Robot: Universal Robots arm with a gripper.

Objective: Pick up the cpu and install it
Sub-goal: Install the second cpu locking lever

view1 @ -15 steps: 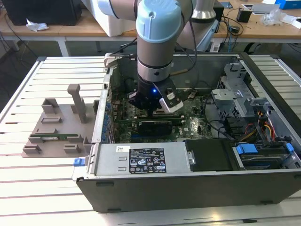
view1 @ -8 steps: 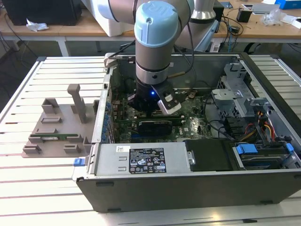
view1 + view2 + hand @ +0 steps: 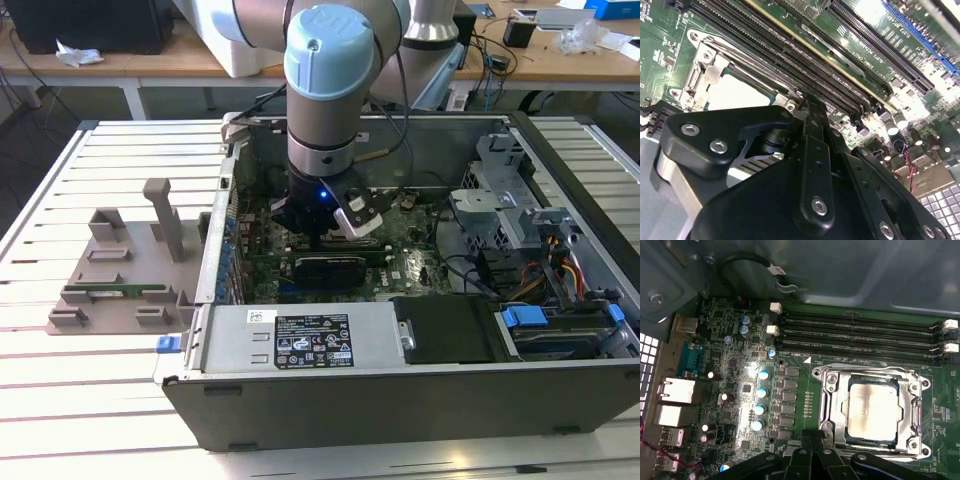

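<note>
Black multi-link gripper (image 3: 318, 238) on the grey-and-blue arm: you see it lowered inside the open PC case, over the board. Its fingers meet as a narrow black stack in the second wrist view (image 3: 812, 150), w/ nothing visible between them, so read the tool as closed and empty; in the first wrist view the tips (image 3: 812, 447) sit just beside the socket's edge.

Large dark-grey metal computer case (image 3: 400, 400): lies open on the slatted white table (image 3: 60, 400), sticker-labelled wall facing the exterior view.

Green motherboard (image 3: 730, 365): fills the case floor, w/ long black memory slots (image 3: 860, 335) running next to the socket.

Grey plastic fixture tray (image 3: 120, 275): rests on the table at the exterior view's left of the case, well apart from the gripper.

Silver metal socket frame (image 3: 832, 405): screwed to the board, surrounds the chip on all sides.

Small flat square cpu w/ silvery-grey top plate (image 3: 872, 412): you find it seated flat inside the socket frame, level w/ the board; also visible in the second wrist view (image 3: 737, 92), near the gripper but not touched by it.
</note>
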